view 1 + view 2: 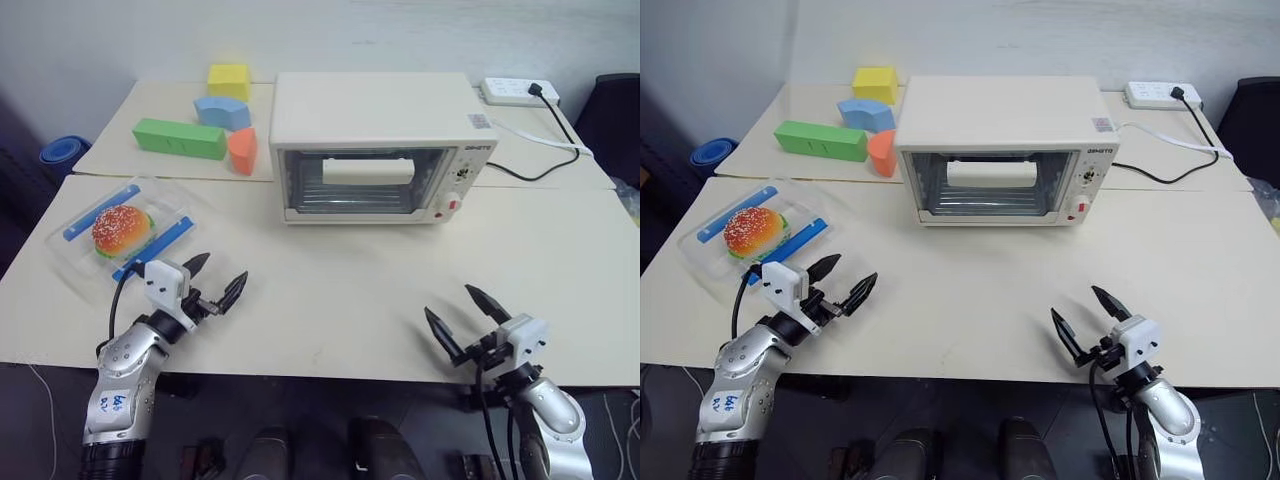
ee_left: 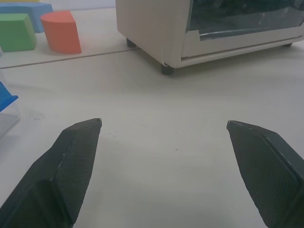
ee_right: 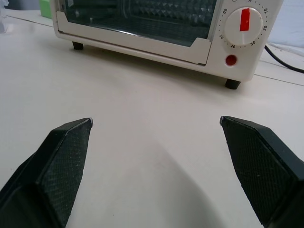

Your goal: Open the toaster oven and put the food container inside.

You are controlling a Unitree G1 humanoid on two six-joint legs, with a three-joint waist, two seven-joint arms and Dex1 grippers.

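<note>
Far across the table (image 1: 330, 300), toaster oven (image 1: 380, 145) is facing near, door shut, long axis left-right. Food container (image 1: 125, 235) is lying near-left, angled diagonally. Left gripper (image 1: 215, 283) and right gripper (image 1: 465, 315) are hovering with fingers spread wide, empty.

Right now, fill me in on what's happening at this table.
Nothing is being handled yet. The toaster oven sits closed at the back of the table. The food container, burger inside, lies at the table's left side. The left pincer hovers open just beside it, and the right pincer hangs open over the near right edge, both empty.
</note>
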